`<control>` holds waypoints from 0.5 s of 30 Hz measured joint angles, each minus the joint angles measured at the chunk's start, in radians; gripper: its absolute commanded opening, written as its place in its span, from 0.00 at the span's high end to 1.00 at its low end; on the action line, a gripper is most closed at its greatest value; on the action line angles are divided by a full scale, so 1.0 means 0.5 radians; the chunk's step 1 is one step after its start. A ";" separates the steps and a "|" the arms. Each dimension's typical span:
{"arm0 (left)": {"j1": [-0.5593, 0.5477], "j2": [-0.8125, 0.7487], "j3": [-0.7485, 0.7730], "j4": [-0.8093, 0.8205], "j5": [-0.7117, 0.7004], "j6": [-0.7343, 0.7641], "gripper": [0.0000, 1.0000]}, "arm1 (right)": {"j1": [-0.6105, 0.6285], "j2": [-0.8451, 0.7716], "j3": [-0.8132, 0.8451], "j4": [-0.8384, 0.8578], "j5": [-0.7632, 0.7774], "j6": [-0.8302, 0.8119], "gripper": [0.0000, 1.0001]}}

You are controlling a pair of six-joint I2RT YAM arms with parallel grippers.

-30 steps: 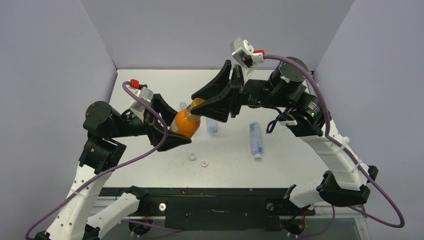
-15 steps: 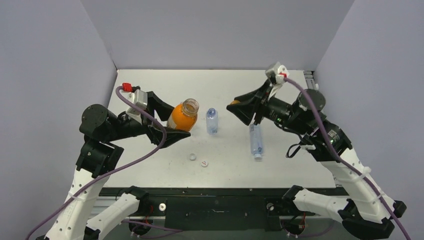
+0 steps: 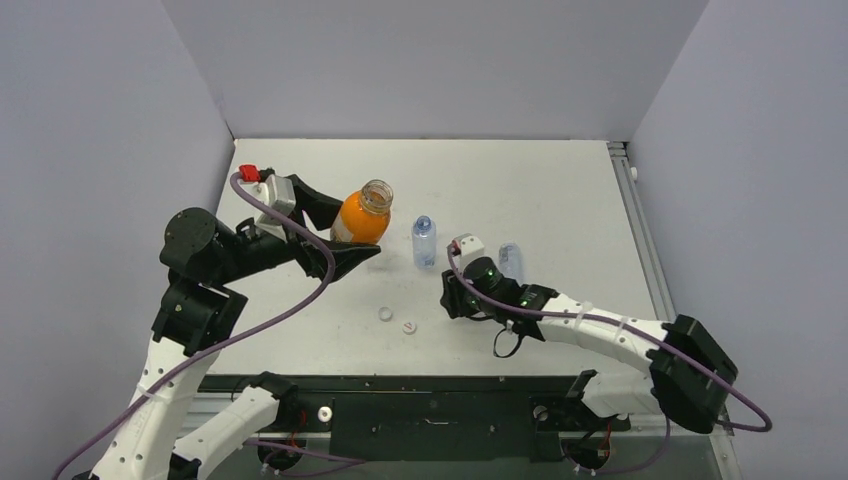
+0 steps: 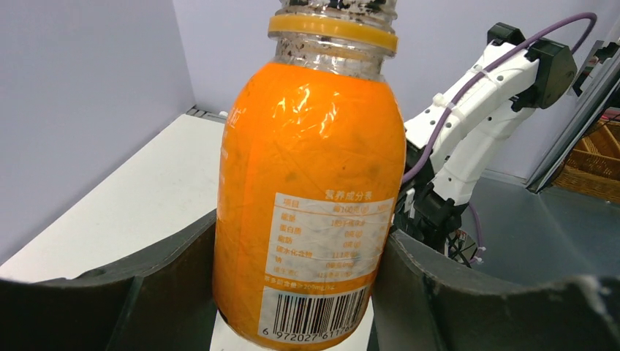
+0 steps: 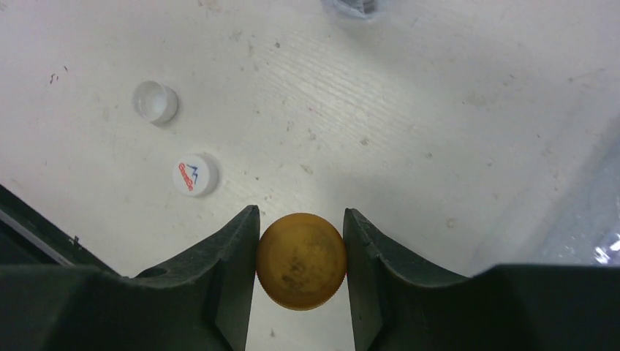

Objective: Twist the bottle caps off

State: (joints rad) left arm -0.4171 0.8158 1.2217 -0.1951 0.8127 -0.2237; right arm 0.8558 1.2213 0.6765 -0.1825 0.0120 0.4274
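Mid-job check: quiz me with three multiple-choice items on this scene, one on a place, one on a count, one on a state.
1. Where is the golden-brown cap?
A) screwed on its bottle
B) in the right end effector
C) out of sight
2. How many white caps lie on the table?
A) none
B) four
C) two
3. The orange bottle has a mouth that is:
A) open
B) capped
C) taped over

Answers:
1 B: the right wrist view shows both fingers pinching it.
2 C: two lie side by side near the front edge.
3 A: its bare neck shows while the left end effector grips it.
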 measured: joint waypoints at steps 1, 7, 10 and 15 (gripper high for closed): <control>0.000 0.002 0.000 -0.005 -0.005 0.001 1.00 | 0.041 0.058 0.000 0.069 0.030 0.006 1.00; 0.001 0.002 0.000 -0.025 -0.012 0.002 1.00 | 0.188 0.473 -0.011 0.578 0.221 0.032 1.00; 0.001 0.002 0.000 -0.038 -0.014 0.009 1.00 | 0.227 0.635 -0.017 0.752 0.308 0.040 1.00; 0.001 -0.005 0.000 -0.068 -0.015 0.019 1.00 | 0.269 0.784 -0.051 0.929 0.449 0.049 0.80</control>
State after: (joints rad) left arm -0.4168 0.8135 1.2217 -0.2291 0.8051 -0.2142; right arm 0.9905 1.6131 0.6510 0.2821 0.2367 0.4519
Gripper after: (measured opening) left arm 0.591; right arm 0.386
